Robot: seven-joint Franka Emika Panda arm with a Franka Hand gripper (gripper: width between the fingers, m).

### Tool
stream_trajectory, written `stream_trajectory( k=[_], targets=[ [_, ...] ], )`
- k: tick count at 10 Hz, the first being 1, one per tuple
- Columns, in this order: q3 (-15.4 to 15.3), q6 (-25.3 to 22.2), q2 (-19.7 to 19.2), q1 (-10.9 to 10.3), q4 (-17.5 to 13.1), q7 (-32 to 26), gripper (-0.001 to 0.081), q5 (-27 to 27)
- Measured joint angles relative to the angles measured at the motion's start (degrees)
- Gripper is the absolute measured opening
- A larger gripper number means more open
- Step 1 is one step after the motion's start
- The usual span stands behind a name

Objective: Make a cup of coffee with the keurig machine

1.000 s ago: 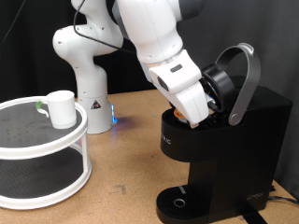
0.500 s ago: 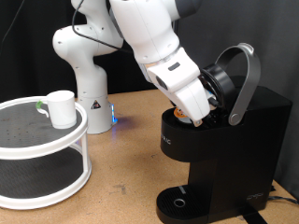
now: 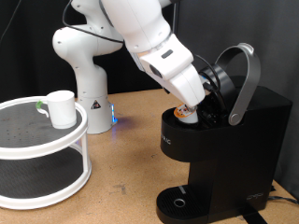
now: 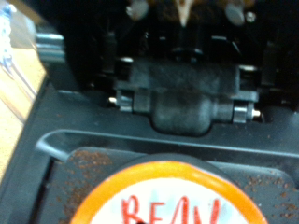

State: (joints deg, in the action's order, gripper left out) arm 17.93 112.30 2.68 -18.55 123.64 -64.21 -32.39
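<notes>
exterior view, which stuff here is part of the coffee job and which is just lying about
Part of the job:
- keurig machine, lid up
- pod in its brew head, orange-topped
- cup on the white stand
- claw right above the pod

Just lying about:
- white two-tier stand
- wooden table

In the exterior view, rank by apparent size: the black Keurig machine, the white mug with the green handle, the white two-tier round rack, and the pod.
1. Black Keurig machine, largest.
2. White two-tier round rack; cropped at the frame edge, so it may rival the machine.
3. White mug with green handle.
4. Pod, only partly visible in the open brew head.
</notes>
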Motion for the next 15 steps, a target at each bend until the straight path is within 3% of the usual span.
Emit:
stream_trajectory(
  k=[5,15],
  targets=[
    [-0.13,-4.22,0.23,0.02,0.02,0.99,0.0800,2.53],
    [-1.72,-3.53,-0.95,-0.29,0.15,-0.11,0.0800,-0.34]
  ],
)
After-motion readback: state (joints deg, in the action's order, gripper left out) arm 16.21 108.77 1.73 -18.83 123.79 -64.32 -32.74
